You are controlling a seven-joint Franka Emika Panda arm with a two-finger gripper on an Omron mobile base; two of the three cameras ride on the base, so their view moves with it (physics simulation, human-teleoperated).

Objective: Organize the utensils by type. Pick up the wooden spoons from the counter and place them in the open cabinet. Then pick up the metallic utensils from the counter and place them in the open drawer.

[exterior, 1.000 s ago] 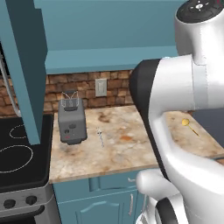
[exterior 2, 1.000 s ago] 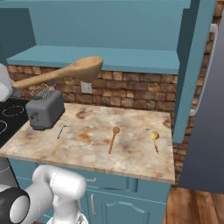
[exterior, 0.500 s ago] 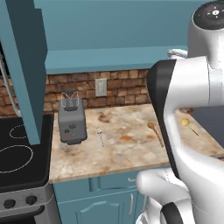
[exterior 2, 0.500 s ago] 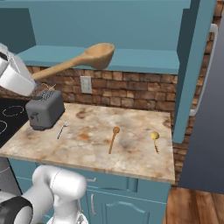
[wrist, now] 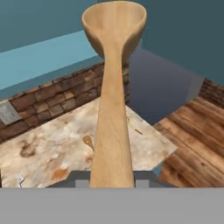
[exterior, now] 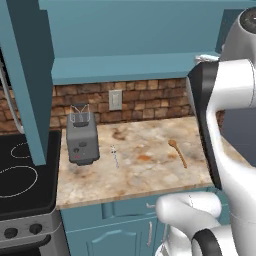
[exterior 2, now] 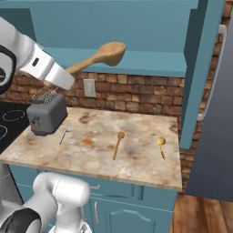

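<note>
The white arm is reaching in from the upper left of the right base frame, its forearm slanting down and to the right. Its gripper (exterior 2: pixel 63 75) is clamping the handle of the larger wooden spoon (exterior 2: pixel 98 56), fingers closed around it.

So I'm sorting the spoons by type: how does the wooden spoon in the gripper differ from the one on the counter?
The held wooden spoon is clearly larger; the small wooden spoon is slimmer and shorter. The held one is raised in the air, bowl near the cabinet shelf; the small one lies flat on the counter. Both are light-brown wood with long straight handles and oval bowls.
</note>
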